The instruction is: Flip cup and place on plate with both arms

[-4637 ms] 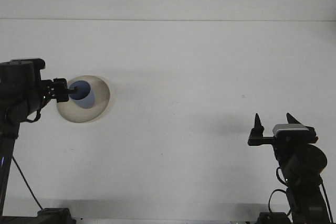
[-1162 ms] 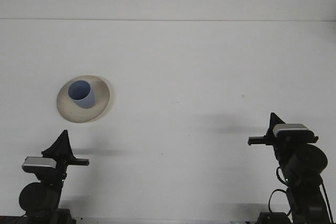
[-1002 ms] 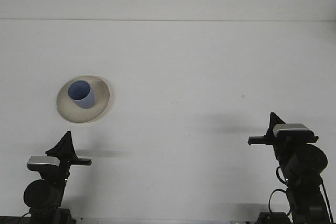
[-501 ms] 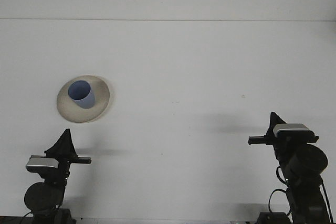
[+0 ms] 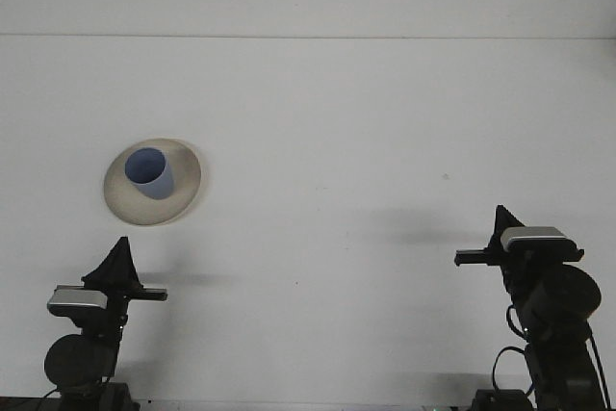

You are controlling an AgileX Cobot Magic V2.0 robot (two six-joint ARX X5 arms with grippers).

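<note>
Cup: blue, upright, mouth up, standing on the plate.
Plate: beige, left on the white tabletop.
Left hand: closed, empty, near the plate.
Right hand: closed, empty, far right.

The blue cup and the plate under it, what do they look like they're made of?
Blue cup: smooth, matte, evenly coloured, probably plastic, possibly glazed ceramic. Plate: beige with a slightly speckled, dull surface, likely stoneware or melamine. The view is too far away to be sure.

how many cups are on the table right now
1: a blue cup stands mouth up on the plate, on the table's left side. Nothing in view could hide another.
</note>
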